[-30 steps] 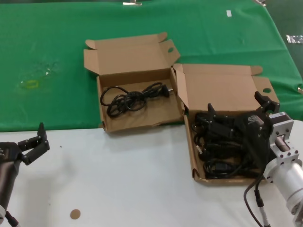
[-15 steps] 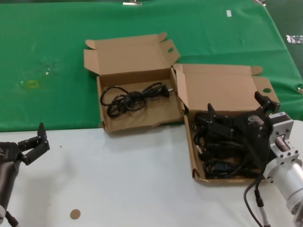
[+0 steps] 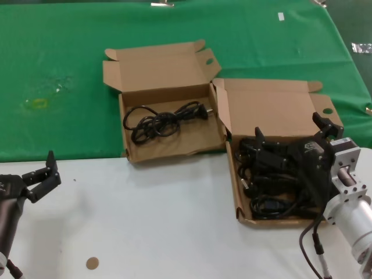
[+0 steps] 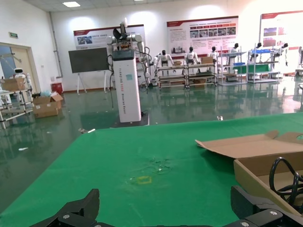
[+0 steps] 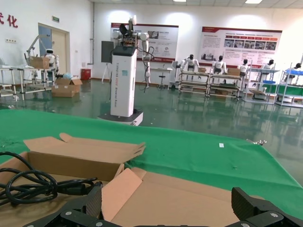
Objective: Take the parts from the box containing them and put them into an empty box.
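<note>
The box containing the parts (image 3: 240,218) lies at the right, its lid (image 3: 273,107) folded back with a round hole. Several black cord bundles (image 3: 270,186) fill it. My right gripper (image 3: 289,129) hangs open just over that pile, and only the cardboard lid (image 5: 189,201) shows between its fingers. The other box (image 3: 129,152), whose lid has an oval hole, sits to the left on the green cloth and holds one cord bundle (image 3: 163,120), also seen as a black loop (image 5: 28,184). My left gripper (image 3: 42,172) waits open at the table's near left, holding nothing.
The boxes touch at a corner flap (image 5: 118,191). A green cloth (image 3: 64,70) covers the far half of the table and white tabletop (image 3: 151,221) the near half. A small brown disc (image 3: 92,263) lies on the white part. Yellow tape (image 4: 143,179) marks the cloth.
</note>
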